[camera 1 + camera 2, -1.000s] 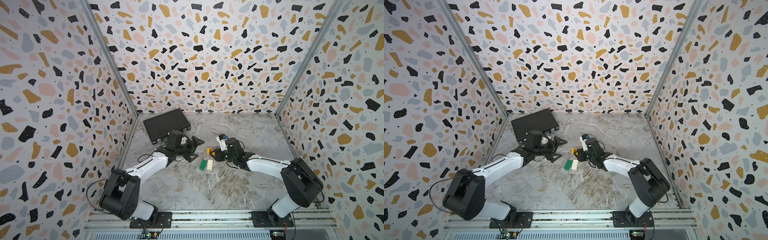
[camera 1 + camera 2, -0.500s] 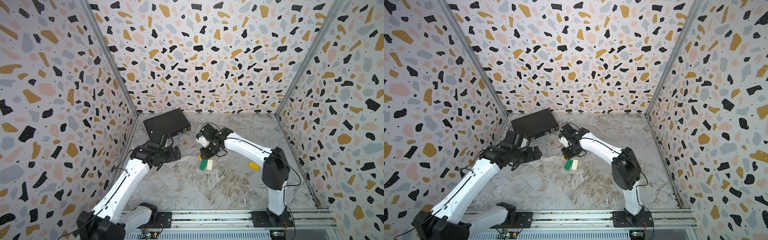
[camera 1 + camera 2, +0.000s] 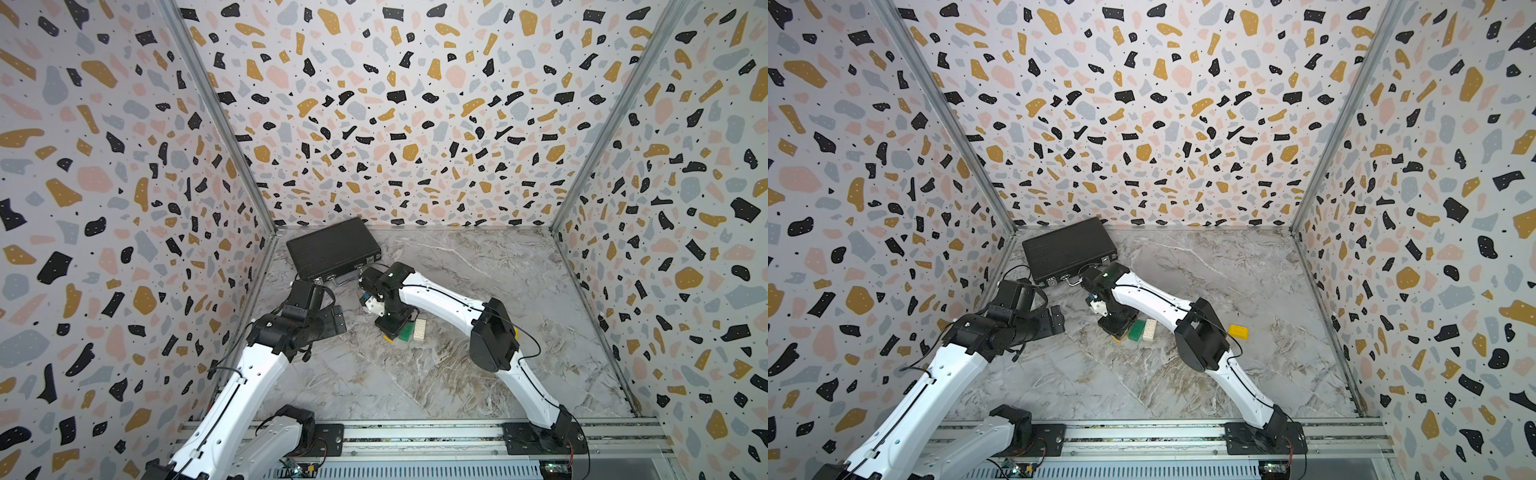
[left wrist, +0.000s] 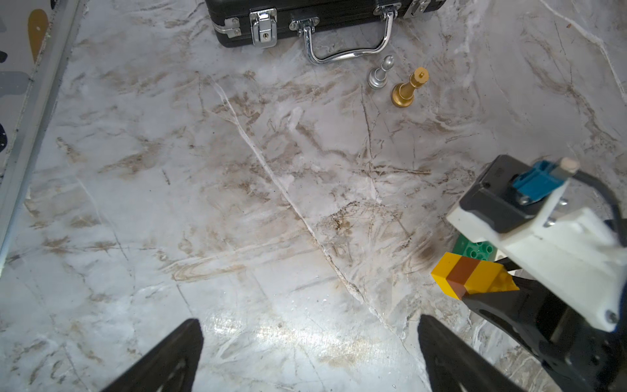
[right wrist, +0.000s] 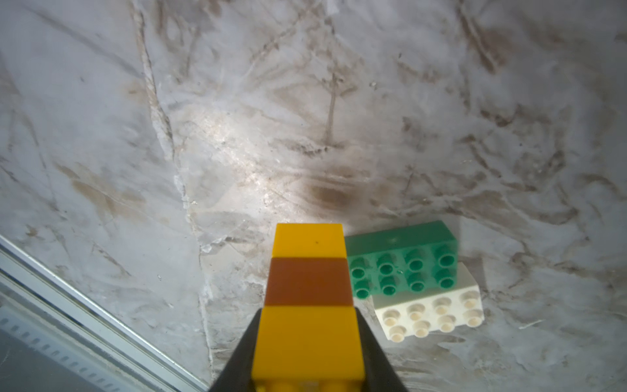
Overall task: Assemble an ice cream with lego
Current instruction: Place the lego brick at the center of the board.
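Observation:
My right gripper (image 5: 307, 325) is shut on a yellow-brown-yellow lego stick (image 5: 308, 298), holding it by one yellow end. The stick (image 4: 468, 276) points down at the table, close beside a green brick (image 5: 400, 261). That green brick (image 3: 1135, 331) lies studs-up against a white brick (image 3: 1149, 330). Behind the right arm's elbow lies a rounded yellow brick (image 3: 1238, 331). My left gripper (image 4: 310, 339) is open and empty over bare table, left of the bricks. In both top views it (image 3: 336, 322) stands apart from the right gripper (image 3: 388, 328).
A black briefcase (image 3: 332, 249) lies shut at the back left corner. Near its handle stand a small silver piece (image 4: 380, 76) and a brass-coloured one (image 4: 409, 88). Patterned walls close in three sides, and a metal rail (image 3: 415, 434) runs along the front.
The left gripper has risen slightly and the right one has sunk slightly. The left gripper has drawn back leftward from the bricks. The right gripper, holding the stick, has come to the left of the green brick.

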`<action>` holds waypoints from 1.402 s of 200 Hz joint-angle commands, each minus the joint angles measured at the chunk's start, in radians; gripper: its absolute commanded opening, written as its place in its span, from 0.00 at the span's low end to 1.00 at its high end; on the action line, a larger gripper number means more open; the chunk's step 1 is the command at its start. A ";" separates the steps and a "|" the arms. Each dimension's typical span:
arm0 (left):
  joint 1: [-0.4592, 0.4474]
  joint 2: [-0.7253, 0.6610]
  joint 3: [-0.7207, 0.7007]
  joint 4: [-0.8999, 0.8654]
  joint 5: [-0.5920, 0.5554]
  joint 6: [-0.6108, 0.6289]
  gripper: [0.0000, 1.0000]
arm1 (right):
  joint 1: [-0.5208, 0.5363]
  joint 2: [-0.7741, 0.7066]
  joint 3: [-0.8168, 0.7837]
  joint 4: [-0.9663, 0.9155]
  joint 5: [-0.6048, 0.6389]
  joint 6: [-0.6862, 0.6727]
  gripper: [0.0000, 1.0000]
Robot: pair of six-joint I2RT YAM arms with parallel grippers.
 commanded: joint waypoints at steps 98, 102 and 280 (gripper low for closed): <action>0.010 -0.035 -0.015 0.040 0.052 0.021 0.99 | 0.033 0.128 0.139 -0.141 0.055 -0.102 0.52; 0.010 -0.036 -0.015 0.040 0.052 0.022 0.99 | 0.034 0.126 0.140 -0.135 0.059 -0.101 0.56; -0.223 0.219 0.163 0.096 0.200 0.223 1.00 | -0.254 -0.851 -1.031 1.016 -0.132 0.426 0.86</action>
